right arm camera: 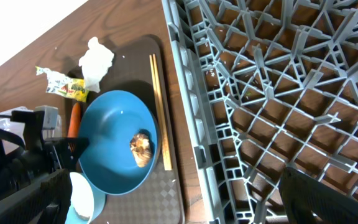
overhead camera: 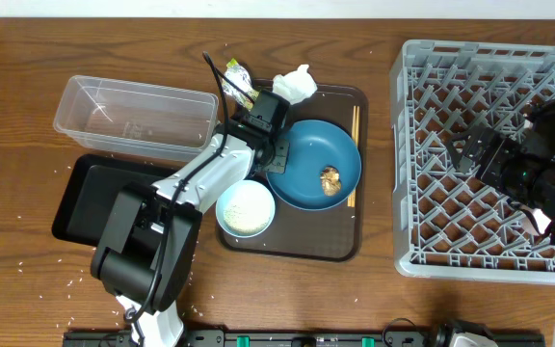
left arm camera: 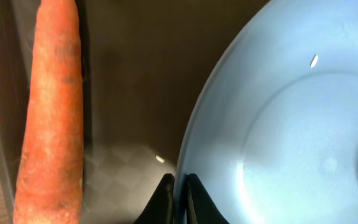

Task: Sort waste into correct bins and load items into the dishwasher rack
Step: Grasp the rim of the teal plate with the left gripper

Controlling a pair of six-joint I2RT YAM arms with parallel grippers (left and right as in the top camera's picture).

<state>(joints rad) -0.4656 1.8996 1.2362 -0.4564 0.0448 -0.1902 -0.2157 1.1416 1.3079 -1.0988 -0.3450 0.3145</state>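
The dark-blue plate [overhead camera: 308, 154] lies on the brown serving tray [overhead camera: 297, 246] with a brown food lump [overhead camera: 331, 179] on it. My left gripper [overhead camera: 276, 161] is shut on the plate's left rim; in the left wrist view its fingers [left arm camera: 179, 194] pinch the plate [left arm camera: 284, 124] edge. An orange carrot [left arm camera: 50, 118] lies just left of the plate. A white bowl [overhead camera: 246, 209] of rice sits by the tray's front left. Chopsticks [overhead camera: 355, 145] lie right of the plate. The tissue [overhead camera: 295, 85] and the wrapper [overhead camera: 239, 79] are at the tray's back. My right gripper [overhead camera: 472, 154] is open over the grey rack [overhead camera: 422, 72]. The cups are out of view.
The clear tub [overhead camera: 133, 116] stands left of the serving tray, with the black tray [overhead camera: 90, 198] in front of it. Rice grains are scattered on the table at the front left. The right wrist view shows the rack's lattice [right arm camera: 272, 93], the plate [right arm camera: 110, 134] and the chopsticks [right arm camera: 160, 112].
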